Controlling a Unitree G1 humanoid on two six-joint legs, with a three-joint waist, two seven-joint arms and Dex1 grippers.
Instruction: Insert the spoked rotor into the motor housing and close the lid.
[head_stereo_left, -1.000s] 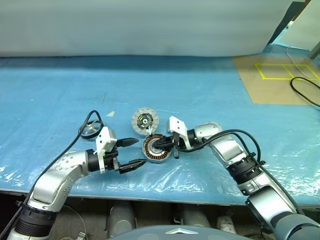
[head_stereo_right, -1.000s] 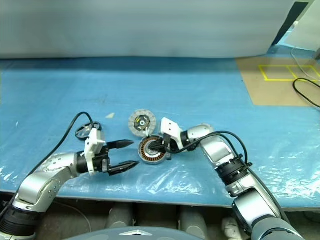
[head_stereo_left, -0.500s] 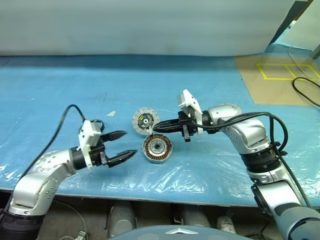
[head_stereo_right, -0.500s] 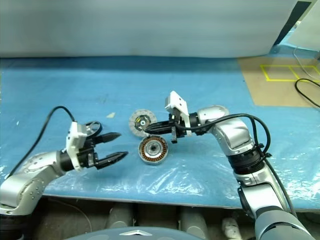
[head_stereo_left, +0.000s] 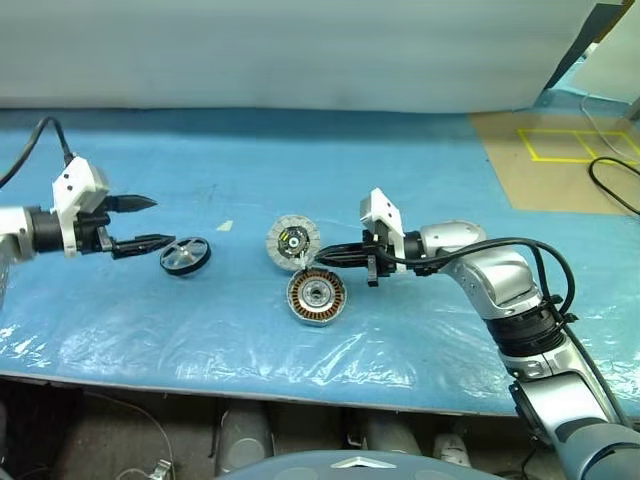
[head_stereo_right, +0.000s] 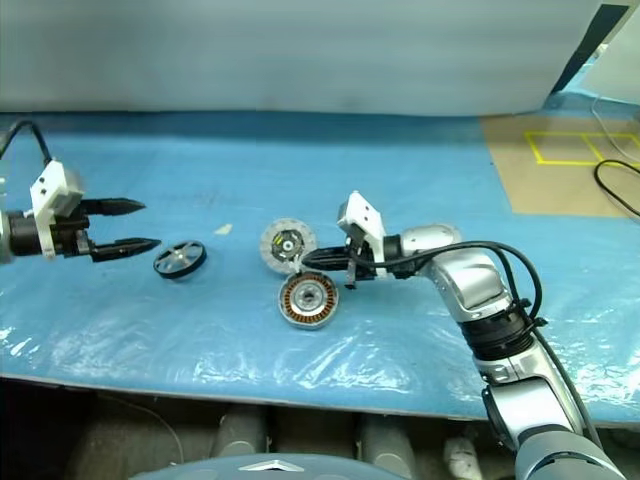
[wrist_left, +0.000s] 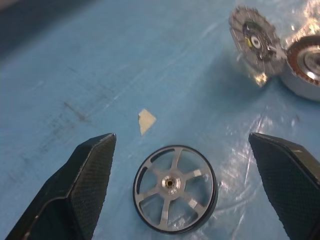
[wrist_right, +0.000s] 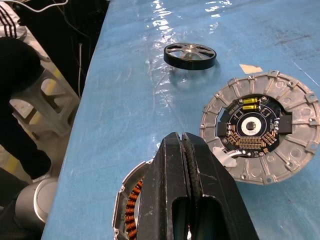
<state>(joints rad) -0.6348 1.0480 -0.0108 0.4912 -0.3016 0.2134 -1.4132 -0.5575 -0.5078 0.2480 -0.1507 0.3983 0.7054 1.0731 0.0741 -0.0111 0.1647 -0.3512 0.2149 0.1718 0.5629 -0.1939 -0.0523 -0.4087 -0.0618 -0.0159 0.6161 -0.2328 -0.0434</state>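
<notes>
A blue plastic sheet (head_stereo_left: 420, 180) is covering the table. The spoked rotor (head_stereo_left: 185, 256) is lying flat toward its left edge, just before the wide-open left gripper (head_stereo_left: 140, 221). The motor housing (head_stereo_left: 316, 297) and lid (head_stereo_left: 292, 241) are sitting mid-table, under the right gripper (head_stereo_left: 318, 260), whose fingers are pressed together, holding nothing. The thin rim is being approached from the side, so the rotor is probably at risk of sliding away.

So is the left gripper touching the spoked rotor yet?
Apart. In the left wrist view the spoked rotor lies flat on the blue sheet between the open fingers, with bare sheet on both sides. The left gripper hangs beside it.
</notes>
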